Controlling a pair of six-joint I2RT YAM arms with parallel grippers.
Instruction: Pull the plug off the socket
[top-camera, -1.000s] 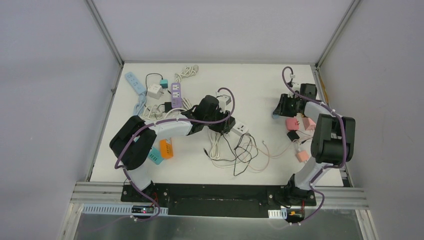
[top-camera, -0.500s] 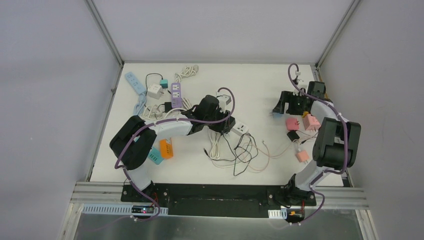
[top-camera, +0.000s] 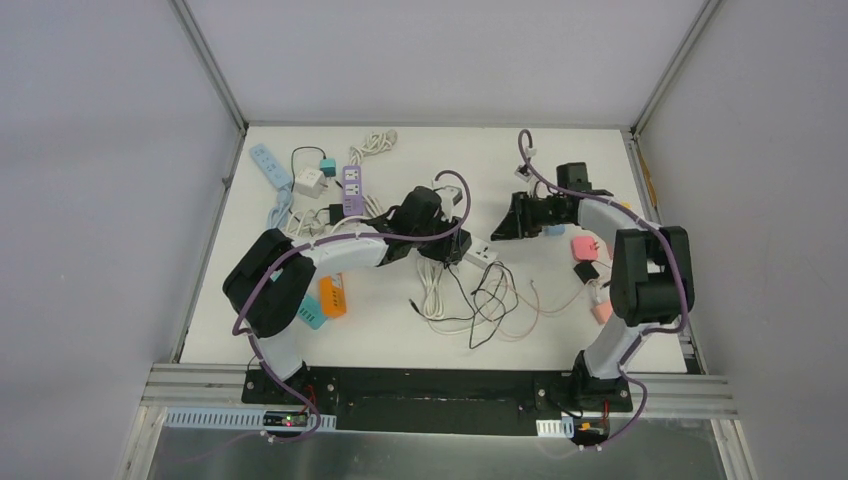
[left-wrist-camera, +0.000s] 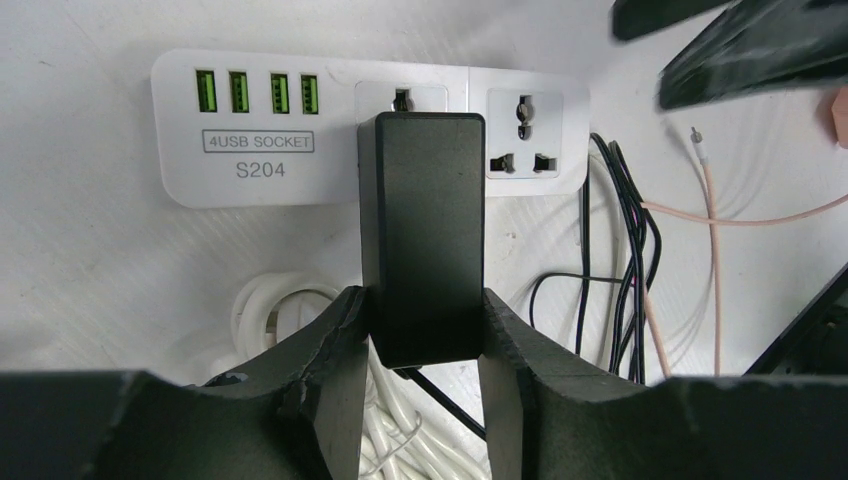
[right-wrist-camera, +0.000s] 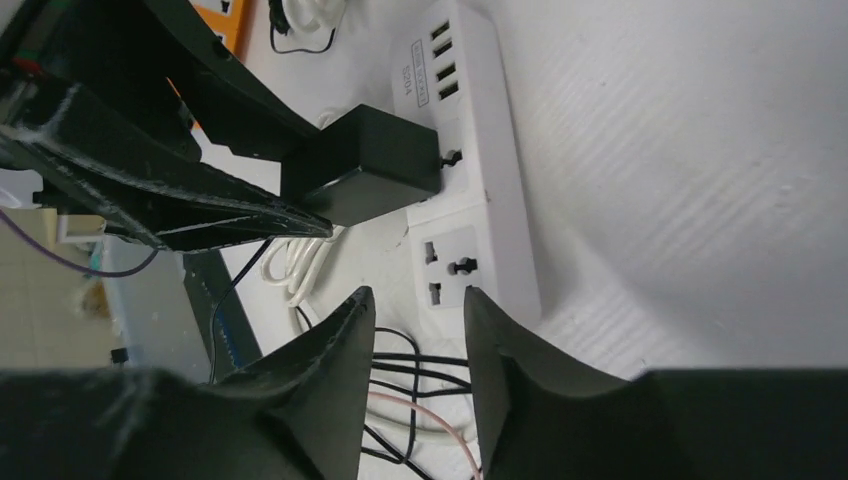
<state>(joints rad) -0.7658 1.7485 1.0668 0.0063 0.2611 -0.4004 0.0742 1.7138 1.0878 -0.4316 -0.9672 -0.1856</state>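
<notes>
A black plug block sits in the middle socket of a white power strip marked "4USB SOCKET S204". My left gripper is shut on the plug's near end, one finger on each side. The plug and strip also show in the right wrist view. My right gripper is open and empty, hovering just short of the strip's end socket. In the top view the left gripper is at the strip and the right gripper is just to its right.
A tangle of black and pink cables and a white cord coil lie near the strip. A purple strip, a blue strip and small adapters lie at the back left. Orange and teal blocks are at the left, pink adapters at the right.
My right arm has swung left from the table's right side toward the white strip, its gripper now close beside it. My left gripper has stayed on the plug.
</notes>
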